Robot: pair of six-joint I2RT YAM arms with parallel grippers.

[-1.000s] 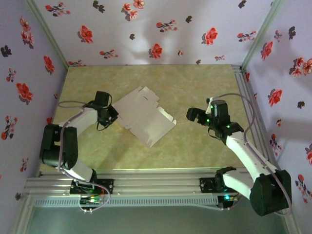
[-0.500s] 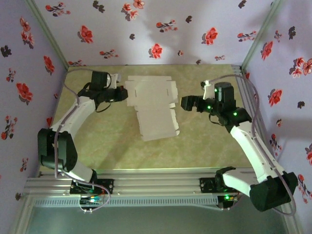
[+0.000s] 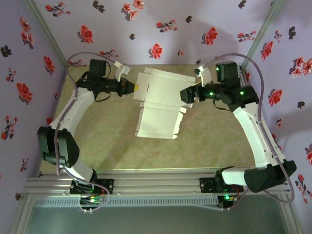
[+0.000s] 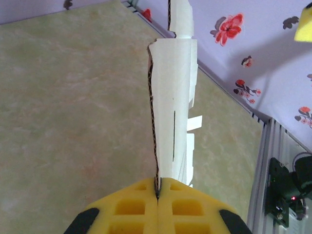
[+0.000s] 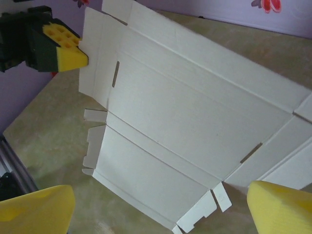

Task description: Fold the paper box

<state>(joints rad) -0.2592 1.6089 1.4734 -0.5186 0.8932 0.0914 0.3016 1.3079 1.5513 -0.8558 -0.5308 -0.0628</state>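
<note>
Left gripper (image 3: pixel 135 87) pinches the paper box (image 3: pixel 158 105) edge.

The left arm (image 3: pixel 73 111) reaches from its base at 7 o'clock up to 11 o'clock. Its left gripper (image 3: pixel 135 87) points toward 3 o'clock, with the yellow pads (image 4: pixel 131 207) pressed together on the paper box (image 3: pixel 158 105) edge. The right arm (image 3: pixel 253 131) reaches up to 1 o'clock, and the right gripper (image 3: pixel 187 95) faces 9 o'clock with its jaws wide apart.
</note>
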